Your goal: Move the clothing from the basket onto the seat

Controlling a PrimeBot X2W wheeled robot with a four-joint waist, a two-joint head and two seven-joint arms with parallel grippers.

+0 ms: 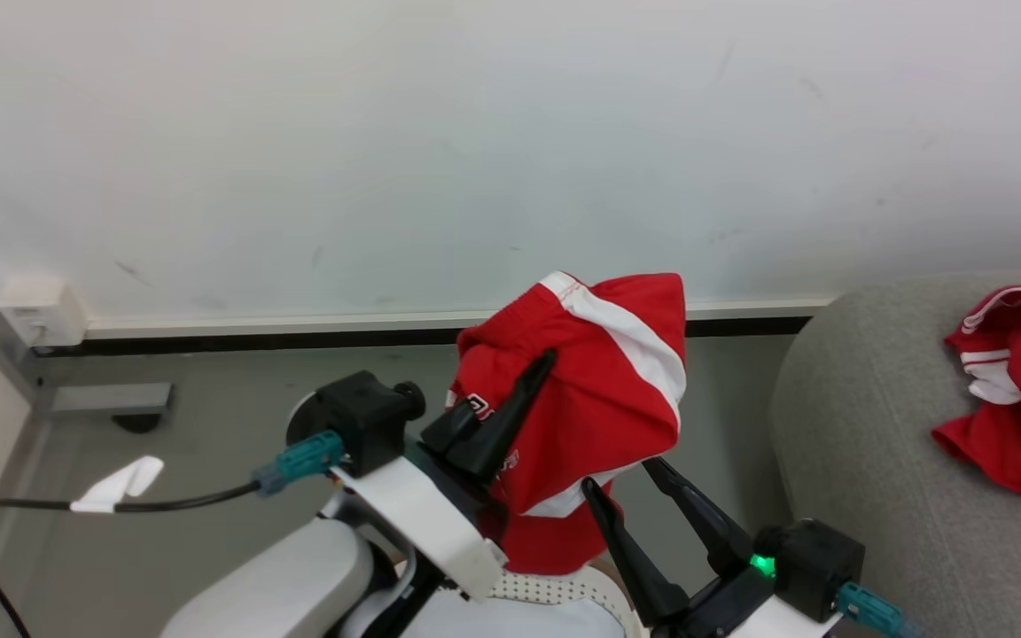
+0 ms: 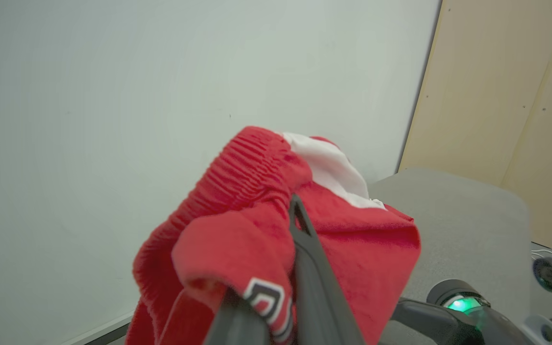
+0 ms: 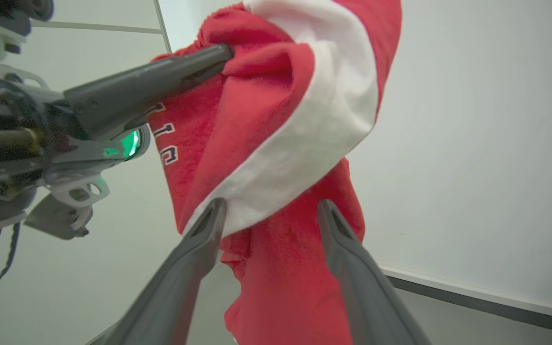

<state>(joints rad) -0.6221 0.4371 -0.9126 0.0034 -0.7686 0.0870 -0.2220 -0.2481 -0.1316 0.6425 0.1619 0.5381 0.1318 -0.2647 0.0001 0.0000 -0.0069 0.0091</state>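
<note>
red garment [image 1: 599, 390] aloft, perhaps shorts, another [image 1: 1020, 399] on seat [image 1: 856, 434]

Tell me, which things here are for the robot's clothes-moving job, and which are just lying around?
For the job:
red shorts, pinched in the shut left end effector
open right end effector beneath them
perforated laundry basket
grey seat
red striped garment already on the seat

Just lying about:
white wall box
black cable with white tag

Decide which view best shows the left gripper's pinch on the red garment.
Right wrist view: it sees the left gripper side-on, tips shut on a fold of the red garment. The left wrist view looks along the fingers, cloth bunched around them. The head view shows one finger against the cloth.
</note>
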